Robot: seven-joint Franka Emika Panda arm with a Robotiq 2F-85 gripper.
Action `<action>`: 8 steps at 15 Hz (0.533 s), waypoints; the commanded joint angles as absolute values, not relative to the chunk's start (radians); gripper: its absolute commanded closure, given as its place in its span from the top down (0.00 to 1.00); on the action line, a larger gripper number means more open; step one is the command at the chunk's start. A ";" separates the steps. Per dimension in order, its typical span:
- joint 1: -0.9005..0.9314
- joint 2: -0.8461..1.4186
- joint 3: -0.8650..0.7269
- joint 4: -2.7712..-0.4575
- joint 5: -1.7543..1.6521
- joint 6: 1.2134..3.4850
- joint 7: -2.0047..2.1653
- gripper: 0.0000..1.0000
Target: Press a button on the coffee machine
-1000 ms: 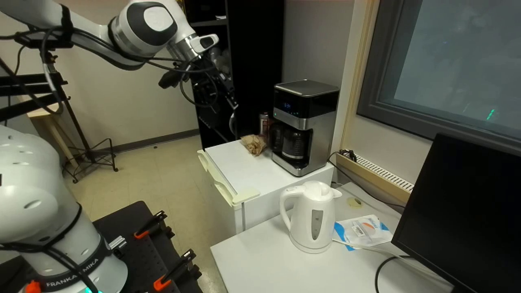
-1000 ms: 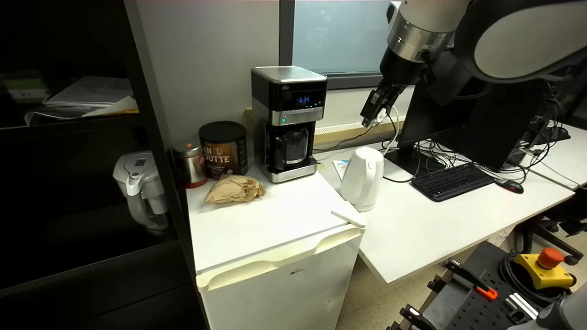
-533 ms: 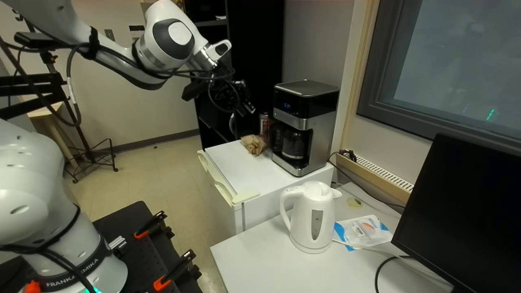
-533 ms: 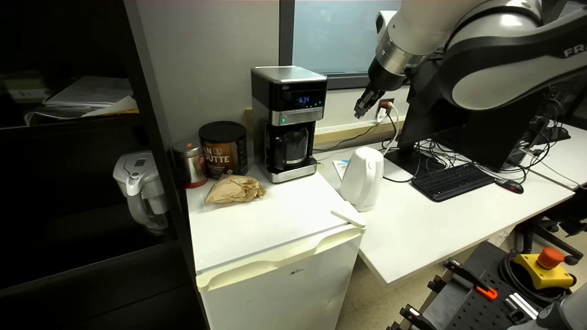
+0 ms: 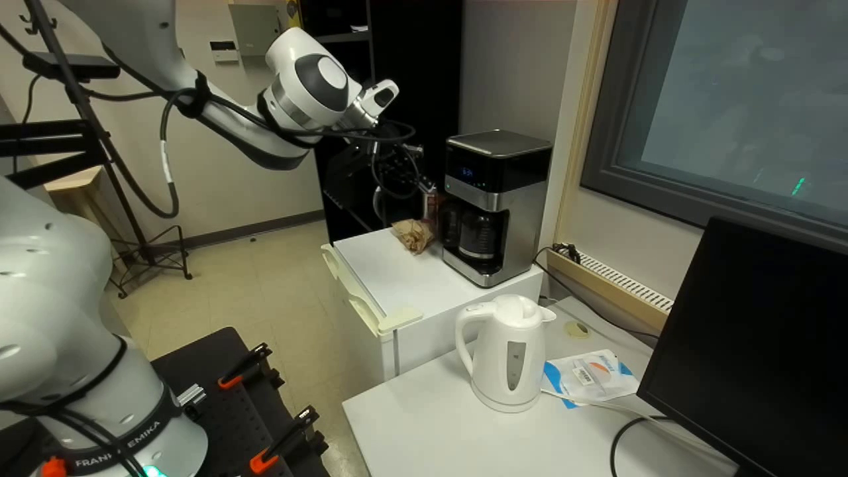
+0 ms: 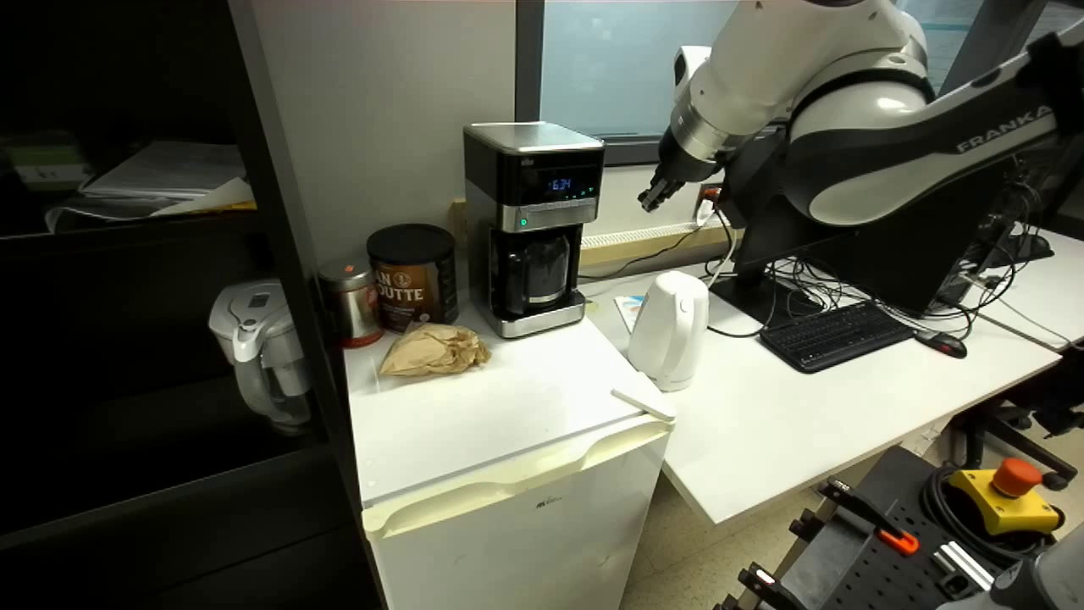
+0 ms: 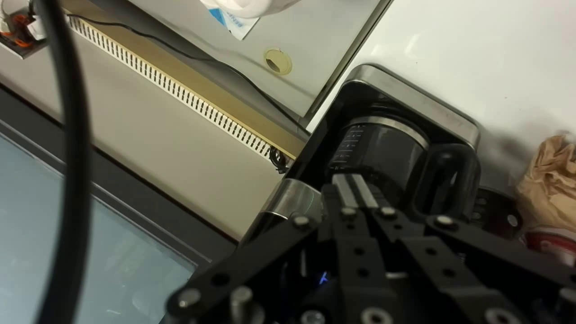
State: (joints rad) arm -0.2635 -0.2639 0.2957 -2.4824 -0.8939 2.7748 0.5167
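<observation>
The coffee machine [image 5: 523, 218] is a boxy black and silver unit with a dark carafe [image 6: 546, 269], standing on a white fridge. On its front, seen in an exterior view, are a blue-lit display [image 6: 559, 184], a silver strip of buttons [image 6: 555, 212] and a green-lit button [image 6: 523, 222]. My gripper [image 6: 649, 202] hangs in front of the machine, at about the height of that panel, apart from it. In the wrist view the gripper [image 7: 355, 191] is shut with its pads [image 7: 344, 191] together and nothing between them. It covers most of the front panel there.
Beside the machine stand a crumpled paper bag [image 6: 436, 349], a brown coffee can [image 6: 412, 284] and a metal tin [image 6: 351, 305]. A white kettle [image 5: 507, 364] stands on the lower desk, near a monitor [image 5: 762, 344]. A black shelf [image 6: 127, 339] rises beside the fridge [image 6: 525, 525].
The arm has come lower and closer to the coffee machine's front. The gripper's fingers, apart before, have shut. Machine, kettle and bag have stayed put.
</observation>
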 commanded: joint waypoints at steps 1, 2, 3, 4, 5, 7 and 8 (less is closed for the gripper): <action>-0.325 -0.164 0.339 -2.391 -1.050 2.808 0.667 0.00; -0.335 -0.141 0.346 -2.367 -1.099 2.805 0.714 0.00; -0.339 -0.117 0.350 -2.346 -1.137 2.800 0.749 0.00; -0.343 -0.093 0.355 -2.324 -1.182 2.794 0.792 0.00; -0.344 -0.068 0.357 -2.302 -1.224 2.788 0.830 0.00; -0.341 -0.018 0.357 -2.259 -1.300 2.779 0.901 0.00; -0.337 0.009 0.356 -2.238 -1.330 2.771 0.929 0.00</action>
State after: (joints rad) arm -0.3320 -0.0846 0.3417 -2.3252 -1.2367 2.7869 0.8380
